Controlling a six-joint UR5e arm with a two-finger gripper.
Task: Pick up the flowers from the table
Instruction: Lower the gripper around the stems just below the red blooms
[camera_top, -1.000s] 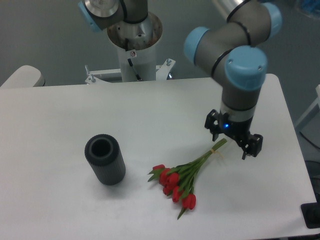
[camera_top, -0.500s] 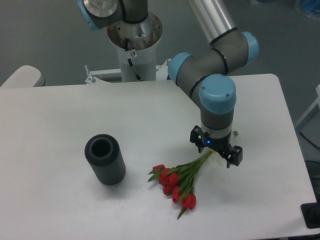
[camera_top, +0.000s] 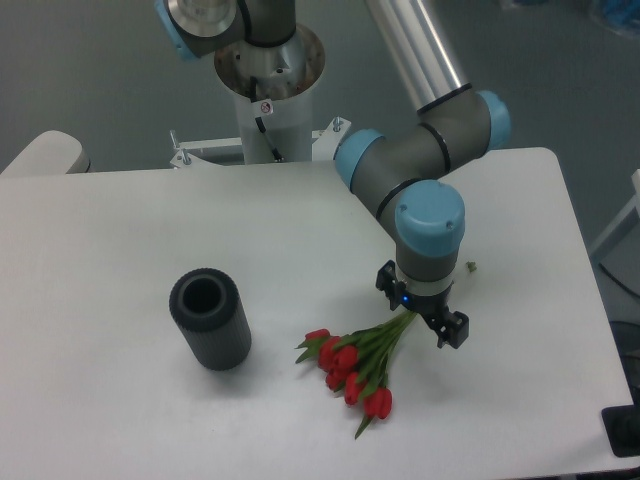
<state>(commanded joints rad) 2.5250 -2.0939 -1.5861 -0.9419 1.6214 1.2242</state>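
The flowers (camera_top: 352, 368), a small bunch of red tulips with green stems, lie on the white table (camera_top: 120, 400) at the front middle-right, blooms toward the front left and stems pointing back right. My gripper (camera_top: 420, 312) hangs straight down over the stem end of the bunch, its two dark fingers spread on either side of the stems. The jaws stand open. The pale band is hidden under the gripper, but one stem tip shows to the right of it.
A dark grey ribbed cylinder (camera_top: 210, 320) stands upright on the table left of the flowers. The arm's white base column (camera_top: 270, 90) rises behind the table's back edge. One stem tip (camera_top: 470, 266) lies on the table right of the gripper.
The gripper has moved left and lower, from beside the stem tips to directly over the stems. The flowers and the cylinder have not moved.
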